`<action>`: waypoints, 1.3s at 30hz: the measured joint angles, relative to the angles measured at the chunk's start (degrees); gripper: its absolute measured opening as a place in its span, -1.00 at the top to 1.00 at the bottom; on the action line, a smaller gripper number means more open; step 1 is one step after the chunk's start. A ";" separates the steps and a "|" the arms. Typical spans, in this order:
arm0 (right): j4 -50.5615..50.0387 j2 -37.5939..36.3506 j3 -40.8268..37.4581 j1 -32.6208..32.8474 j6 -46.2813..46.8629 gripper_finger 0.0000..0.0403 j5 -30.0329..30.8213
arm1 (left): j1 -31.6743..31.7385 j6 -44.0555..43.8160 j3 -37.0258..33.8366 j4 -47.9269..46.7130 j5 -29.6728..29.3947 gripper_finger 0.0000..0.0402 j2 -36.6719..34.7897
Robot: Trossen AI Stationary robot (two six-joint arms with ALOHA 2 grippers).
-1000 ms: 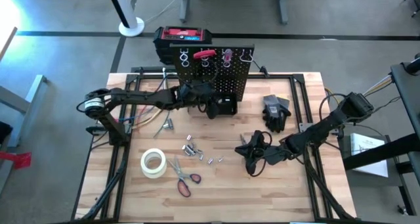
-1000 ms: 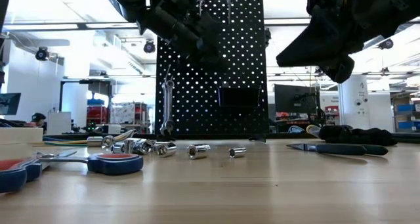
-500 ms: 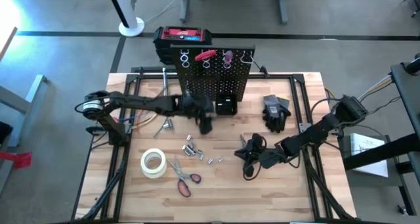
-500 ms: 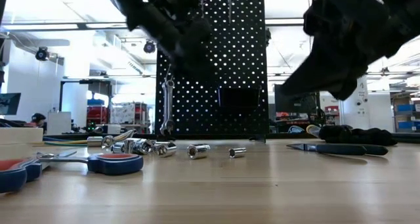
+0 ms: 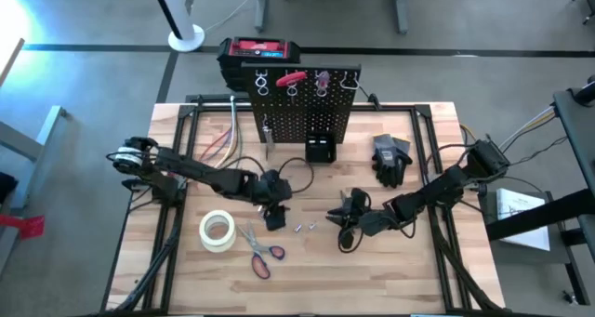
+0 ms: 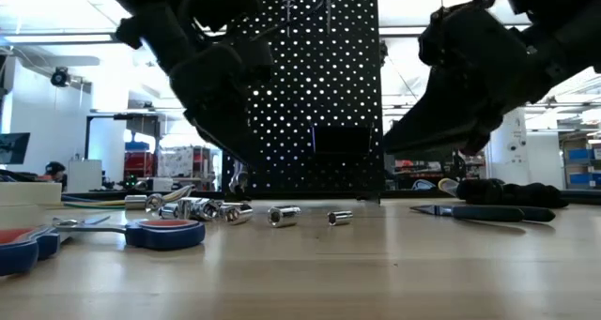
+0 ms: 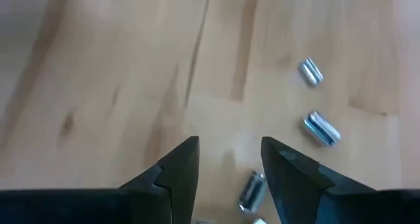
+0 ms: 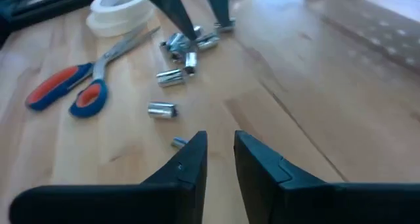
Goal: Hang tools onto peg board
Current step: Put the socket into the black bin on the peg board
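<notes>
The black peg board [image 5: 302, 112] stands upright at the table's far side, with a red clamp-like tool [image 5: 290, 77] on its top hooks, a silver wrench [image 5: 267, 131] hanging on its face and a black bin [image 5: 321, 150] at its foot. Several small silver sockets [image 5: 302, 227] lie on the table's middle. My left gripper [image 7: 230, 152] is open just above them, with one socket [image 7: 251, 191] below its fingers. My right gripper [image 8: 220, 142] is open and empty, to the right of the sockets [image 8: 180, 53]. Red-handled scissors [image 5: 262, 252] lie flat near the front.
A white tape roll [image 5: 217, 231] lies left of the scissors. A black glove [image 5: 390, 159] lies right of the board, and a dark tool [image 5: 353, 204] lies by my right gripper. A red-and-black toolbox [image 5: 260, 52] stands behind the board. Cables [image 5: 218, 150] lie at the far left.
My left gripper has moved away from the peg board toward the table's near edge and down, and now hovers over the sockets. The wrench stays hanging on the board. My right gripper has shifted a little toward the table's left edge and come lower.
</notes>
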 joint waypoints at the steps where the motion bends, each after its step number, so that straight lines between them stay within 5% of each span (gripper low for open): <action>1: 0.14 0.21 0.28 -0.19 -1.19 0.61 -1.81 | -0.67 -0.40 -0.34 0.35 -0.14 0.23 0.00; 8: 0.08 6.97 6.12 -2.59 -14.13 0.33 -12.40 | -5.05 -7.09 -1.34 0.25 -4.29 0.23 -0.02; 19: -16.10 13.72 16.57 -5.03 -21.85 0.07 -13.50 | -13.70 -18.62 -5.50 -0.13 -14.37 0.23 -0.04; 29: -15.65 15.01 17.08 -6.99 -20.77 0.30 -18.19 | -16.43 -20.33 -6.48 0.63 -16.47 0.23 -0.67; 39: -15.16 16.51 17.93 -8.20 -21.31 0.73 -21.17 | -20.09 -19.43 -8.39 -2.68 -18.58 0.23 -10.78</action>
